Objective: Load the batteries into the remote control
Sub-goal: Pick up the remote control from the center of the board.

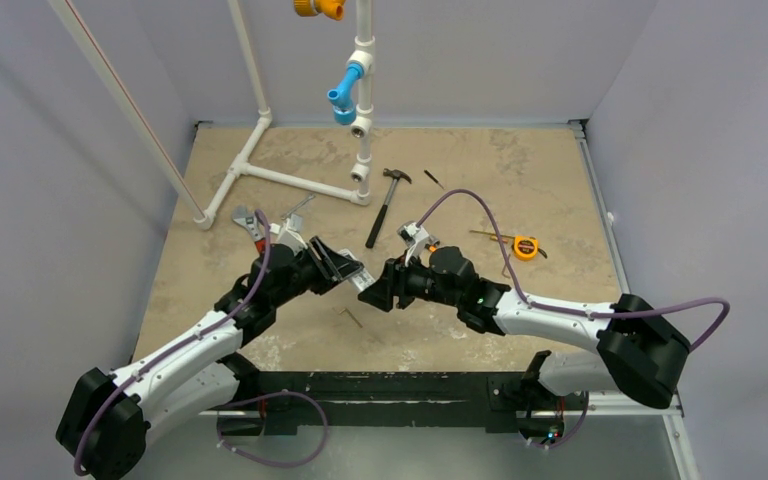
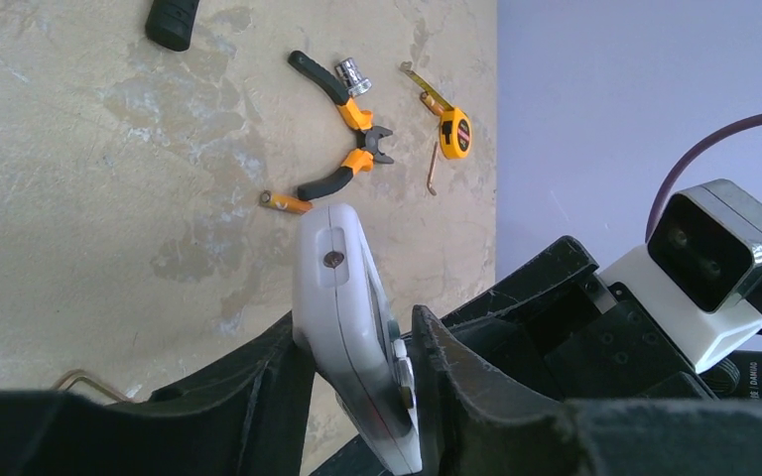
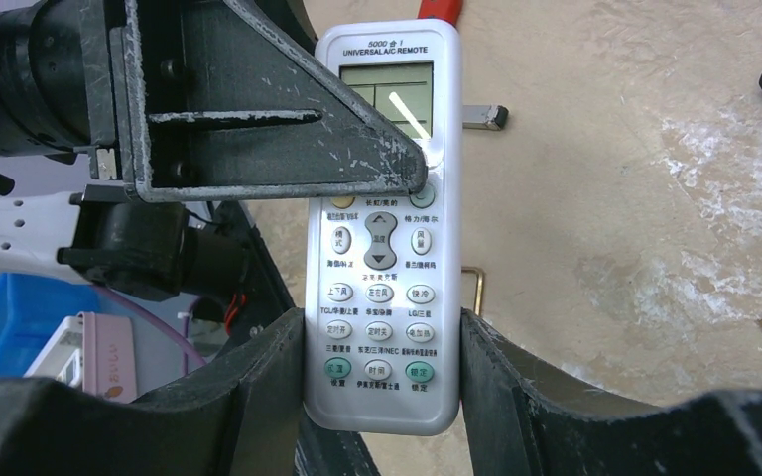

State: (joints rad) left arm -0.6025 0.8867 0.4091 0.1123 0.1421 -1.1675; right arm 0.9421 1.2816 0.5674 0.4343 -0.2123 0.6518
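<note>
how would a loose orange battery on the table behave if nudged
Likely rolls: the battery is a smooth cylinder lying on its side on the flat table. Probably slippery to pinch, being so thin and round.

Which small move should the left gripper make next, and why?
Probably close the left gripper firmly on the remote control. Its fingers flank the screen end, but a firm pinch is not evident, while the right gripper clamps the button end. Two batteries lie on the table.
</note>
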